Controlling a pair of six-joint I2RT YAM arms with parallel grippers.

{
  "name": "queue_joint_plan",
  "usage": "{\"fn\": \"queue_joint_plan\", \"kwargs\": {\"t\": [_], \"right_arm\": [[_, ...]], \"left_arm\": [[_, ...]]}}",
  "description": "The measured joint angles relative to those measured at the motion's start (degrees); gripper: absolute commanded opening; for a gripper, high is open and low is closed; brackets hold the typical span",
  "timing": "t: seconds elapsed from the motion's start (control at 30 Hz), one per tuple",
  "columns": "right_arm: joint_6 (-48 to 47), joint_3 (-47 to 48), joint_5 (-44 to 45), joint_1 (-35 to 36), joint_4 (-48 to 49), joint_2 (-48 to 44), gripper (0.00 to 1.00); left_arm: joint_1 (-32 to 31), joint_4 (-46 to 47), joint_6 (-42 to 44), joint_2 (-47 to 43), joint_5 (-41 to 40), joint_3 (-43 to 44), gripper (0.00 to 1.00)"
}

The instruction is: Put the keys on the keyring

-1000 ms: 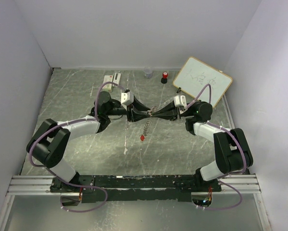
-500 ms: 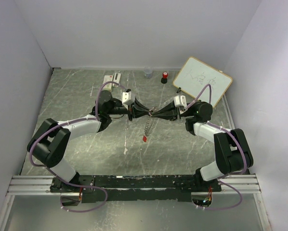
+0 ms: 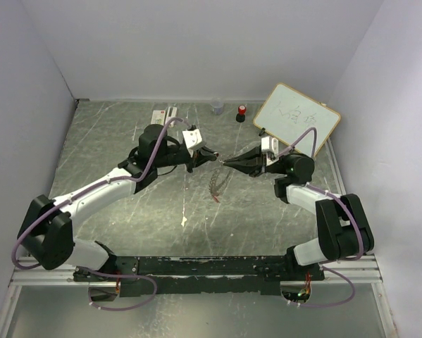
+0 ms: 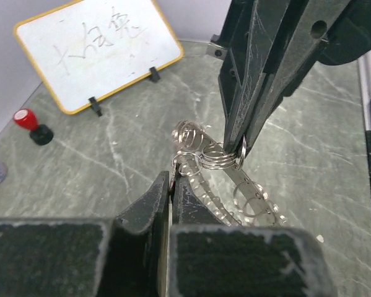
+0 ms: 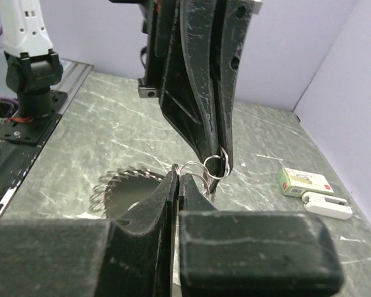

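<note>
Seen from above, two robot arms meet tip to tip over the middle of a grey marbled tabletop. The left gripper has its jaws pressed together on one of the small silver loops. The right gripper pinches a cluster of the same loops just beside it, and the two tips nearly touch. The keyring, a thin toothed ring, hangs from these loops between the arms and slopes down toward the tabletop. A red speck at its low end is probably the red-headed key.

The step in hand looks like working a key's loop onto the ring. To do it well, one gripper should act as a firm anchor while the other makes small, slow twisting moves. That way the wire feeds round rather than springing free. Both grips sit at the very fingertips, so a sideways tug could slip the wire out.

It is hard to make out which loop belongs to which key, or whether any loop is already threaded onto the ring. The black-headed key cannot be found. Each wrist view is partly blocked by its own jaws. Whether the ring touches the tabletop cannot be told.
</note>
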Motion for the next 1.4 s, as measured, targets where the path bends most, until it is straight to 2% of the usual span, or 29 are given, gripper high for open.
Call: {"fn": "queue_joint_plan", "kwargs": {"t": [0.37, 0.47, 0.5, 0.57, 0.6, 0.73, 0.8, 0.83, 0.9, 1.03, 1.23, 1.3, 1.33, 1.4], "right_arm": [[2.51, -5.79, 9.55, -0.15, 0.22, -2.62, 0.04], [3.15, -7.32, 11.47, -0.17, 0.44, -3.37, 0.14], [3.41, -7.82, 11.89, -0.20, 0.46, -3.56, 0.23], [4.07, -8.98, 12.61, -0.46, 0.48, -3.80, 0.49], [4.70, -10.16, 12.59, -0.96, 0.48, -3.85, 0.56], [4.57, -13.62, 14.45, -2.25, -0.02, -4.28, 0.69], [2.86, -13.66, 16.55, -2.51, -3.17, -6.01, 0.76], [1.31, -13.11, 18.43, -2.58, -7.98, -8.00, 0.79], [-1.51, -10.62, 21.62, -2.64, -17.55, -10.75, 0.99], [-5.01, -3.78, 29.00, -2.73, -33.59, -13.94, 1.00], [-3.82, -4.74, 33.66, -2.82, -38.40, -16.85, 0.98], [-3.02, -4.90, 33.66, -2.84, -38.97, -17.29, 0.71], [-2.43, -5.11, 33.59, -2.84, -38.64, -17.59, 0.60], [-0.39, -6.49, 33.48, -2.89, -36.33, -18.36, 0.50]], "left_arm": [[-3.54, -18.64, 7.76, -1.95, -11.82, 9.57, 0.07], [-4.85, -22.73, 9.68, -1.88, -13.94, 12.17, 0.07], [-5.11, -23.65, 10.21, -1.79, -14.53, 12.66, 0.06], [-5.33, -24.83, 11.26, -1.57, -16.55, 13.57, 0.07], [-5.16, -24.98, 11.87, -1.36, -18.40, 14.43, 0.07], [-4.26, -25.07, 13.55, 0.07, -24.28, 19.98, 0.07], [-4.37, -25.03, 14.38, 0.50, -25.90, 22.40, 0.07], [-4.50, -24.90, 14.69, 0.61, -26.27, 23.08, 0.07], [-4.72, -24.65, 15.19, 0.81, -26.64, 23.98, 0.07], [-5.18, -24.52, 16.00, 1.25, -26.29, 24.35, 0.07], [-5.77, -25.53, 16.90, 1.97, -24.81, 25.40, 0.07], [-6.01, -25.73, 17.20, 1.99, -24.22, 25.99, 0.07], [-6.14, -25.68, 17.31, 1.95, -23.80, 26.18, 0.07], [-6.29, -25.68, 17.51, 1.62, -22.69, 26.25, 0.07]]}}
